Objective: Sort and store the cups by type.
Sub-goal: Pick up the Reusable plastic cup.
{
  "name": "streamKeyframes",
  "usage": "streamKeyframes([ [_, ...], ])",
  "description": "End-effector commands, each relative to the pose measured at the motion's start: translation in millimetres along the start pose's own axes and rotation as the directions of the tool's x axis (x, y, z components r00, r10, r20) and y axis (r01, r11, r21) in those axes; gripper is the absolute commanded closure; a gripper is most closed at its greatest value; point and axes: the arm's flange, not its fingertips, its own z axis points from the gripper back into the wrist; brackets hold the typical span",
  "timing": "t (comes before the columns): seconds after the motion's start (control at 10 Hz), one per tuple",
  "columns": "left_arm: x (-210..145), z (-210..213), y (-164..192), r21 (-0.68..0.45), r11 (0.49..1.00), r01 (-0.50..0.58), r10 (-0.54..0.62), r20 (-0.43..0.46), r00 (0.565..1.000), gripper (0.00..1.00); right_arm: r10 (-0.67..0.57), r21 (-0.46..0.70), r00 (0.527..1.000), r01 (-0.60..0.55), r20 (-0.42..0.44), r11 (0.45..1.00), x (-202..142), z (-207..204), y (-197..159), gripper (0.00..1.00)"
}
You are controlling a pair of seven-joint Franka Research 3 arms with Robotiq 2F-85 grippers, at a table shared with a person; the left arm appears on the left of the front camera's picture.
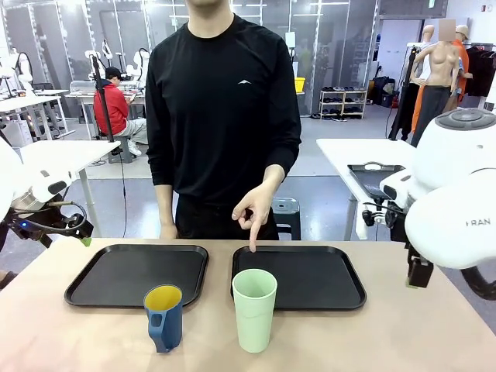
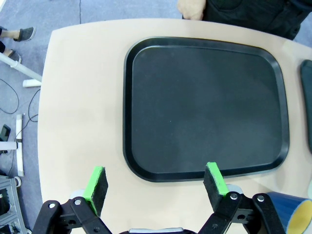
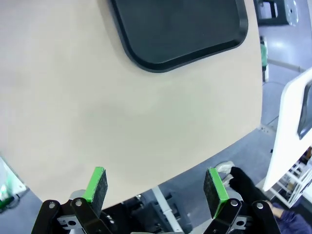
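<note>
While both arms sit out at the ends of the bench [image 1: 403, 341], we read both pincers as open. Left pincer [image 2: 155, 179]: black fingers with green pads spread wide, over bare bench top by the outer end of the left tray [image 2: 204, 107]. Right pincer [image 3: 156, 183]: same wide spread, over bare bench top by a rounded corner at the right end. Bench top is smooth matte beige.

Left tray and right tray [image 1: 353, 293] are matching black rectangles with rounded corners, raised rims and dull, faintly grained floors. They lie side by side toward the far edge.

Tumbler [image 1: 254, 314]: tall, pale mint green, no handle, smooth plastic look, walls flaring slightly to a thin lip. It stands upright near the middle of the robot-side edge, just in front of the right tray's near left corner.

Mug [image 1: 163, 324]: shorter, dark blue, glossy, yellow inside, loop handle turned toward the robot-side edge. It stands upright beside the tumbler on the left, apart from it, in front of the left tray's near right corner.

We can't tell if either cup touches a tray rim. Person's hand [image 1: 256, 209] points one finger straight down at the right tray's far rim.
</note>
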Motion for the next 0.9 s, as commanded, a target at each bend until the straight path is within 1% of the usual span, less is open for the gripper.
streamKeyframes([
  [0.0, 0.4, -0.1, 0.5, 0.000, 1.000, -0.001, 0.001, 0.001, 1.000, 0.00, 0.080, -0.028, 0.996, -0.079, 0.032, 0.997, -22.5, 0.4, 19.2, 0.00],
  [0.1, 0.4, -0.1, 0.5, 0.000, 1.000, -0.001, 0.001, 0.001, 1.000, 0.00, 0.094, -0.032, 0.995, -0.093, 0.037, 0.995, -21.6, -2.2, 15.1, 0.00],
  [0.2, 0.4, -0.1, 0.5, 0.000, 1.000, -0.001, 0.001, 0.001, 1.000, 0.00, 0.041, -0.051, 0.999, -0.039, 0.029, 0.998, -19.7, -4.8, 7.6, 0.00],
  [0.3, 0.4, -0.1, 0.5, 0.000, 1.000, -0.001, 0.001, 0.001, 1.000, 0.00, 0.069, -0.017, 0.998, -0.069, 0.013, 0.998, -7.5, 7.2, -4.4, 0.00],
  [0.6, 0.4, -0.1, 0.5, 0.000, 1.000, -0.001, 0.001, 0.001, 1.000, 0.00, 0.066, -0.023, 0.998, -0.065, 0.018, 0.998, -8.8, 7.3, -6.1, 0.00],
  [0.7, 0.4, -0.1, 0.5, 0.000, 1.000, -0.001, 0.001, 0.001, 1.000, 0.00, 0.226, 0.026, 0.974, -0.226, 0.003, 0.974, -3.4, -6.5, -4.1, 0.00],
  [0.8, 0.4, -0.1, 0.5, 0.000, 1.000, -0.001, 0.001, 0.001, 1.000, 0.00, 0.302, 0.049, 0.947, -0.309, 0.114, 0.950, 0.1, -17.2, 1.8, 0.00],
])
